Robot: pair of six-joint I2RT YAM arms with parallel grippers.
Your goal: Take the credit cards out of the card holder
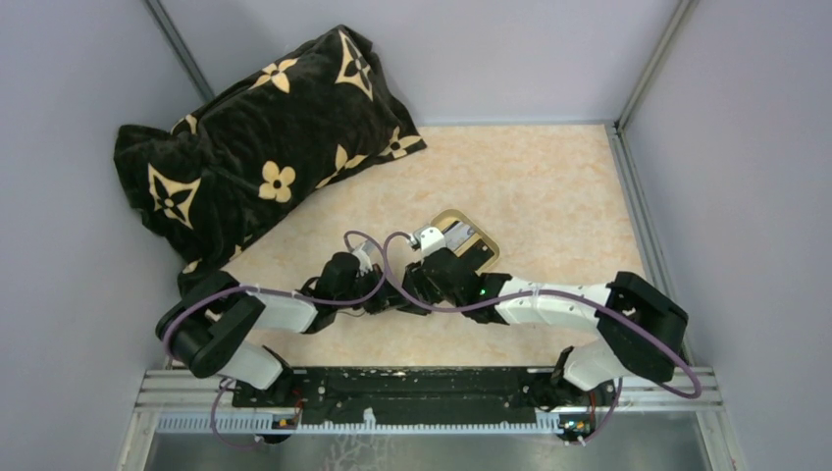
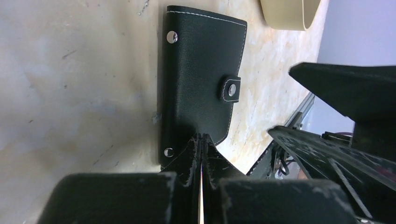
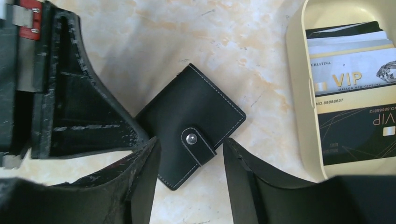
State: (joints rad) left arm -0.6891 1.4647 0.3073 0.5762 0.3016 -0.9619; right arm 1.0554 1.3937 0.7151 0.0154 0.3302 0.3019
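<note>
The card holder (image 3: 191, 123), a black wallet with white stitching, lies folded on the table with its strap snapped shut. It also shows in the left wrist view (image 2: 201, 79). My left gripper (image 2: 201, 136) is shut, with its tips resting on the wallet's near edge. My right gripper (image 3: 191, 143) is open and hovers over the wallet, one finger on each side of the strap end. Several credit cards (image 3: 350, 84), white-gold and black ones marked VIP, lie stacked in the gold-rimmed tray (image 3: 295, 93).
The tray (image 1: 466, 238) sits just beyond the two grippers, and its rim shows in the left wrist view (image 2: 289, 16). A big black flowered pillow (image 1: 265, 147) lies at the back left. Grey walls close in the table on three sides.
</note>
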